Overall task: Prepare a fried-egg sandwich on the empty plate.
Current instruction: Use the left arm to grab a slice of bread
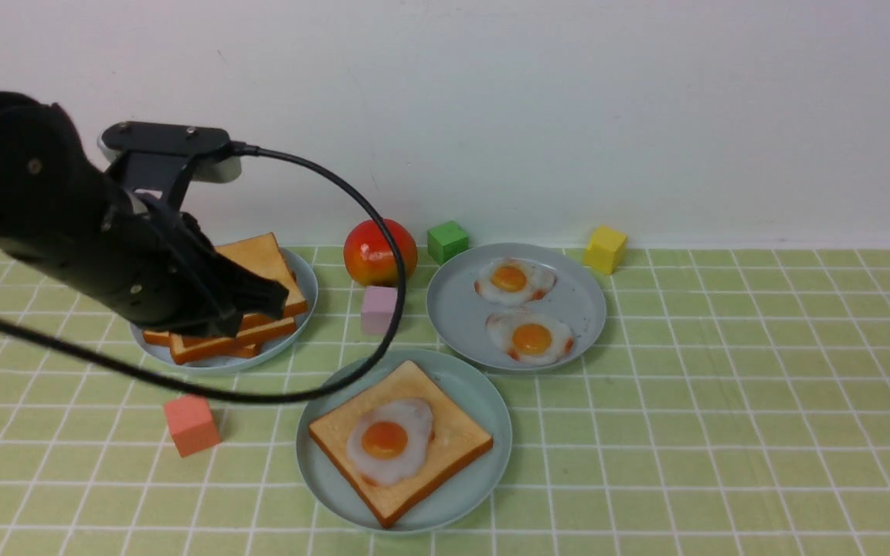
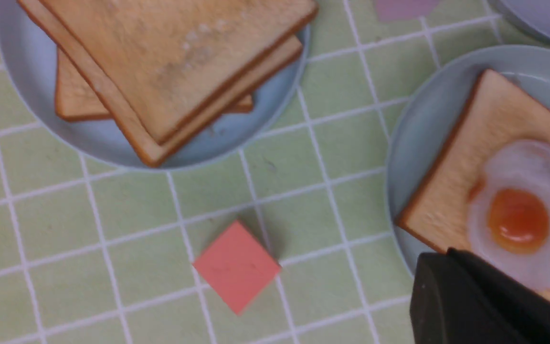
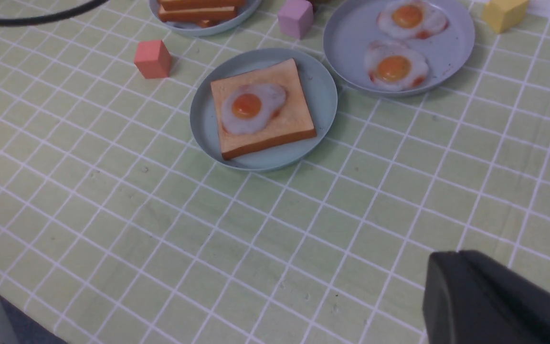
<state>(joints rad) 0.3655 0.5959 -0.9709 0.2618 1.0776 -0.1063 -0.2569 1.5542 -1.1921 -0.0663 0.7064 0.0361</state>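
Capping pending | pale mint round plastic plate point(image 1: 491, 409) lower centre holds square golden toast slice point(image 1: 456, 442) under white fried egg point(image 1: 389, 442) | left gripper point(image 1: 263, 297) closed, apparently empty, over stacked toast slices point(image 1: 263, 259) centre left | right gripper point(image 3: 447, 272) closed | advice: open first, pinch the top slice's edge, lay it square.

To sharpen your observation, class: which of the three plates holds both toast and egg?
The front plate, nearest the camera: one toast slice with a fried egg on top. The left plate holds only stacked toast, the right plate only eggs.
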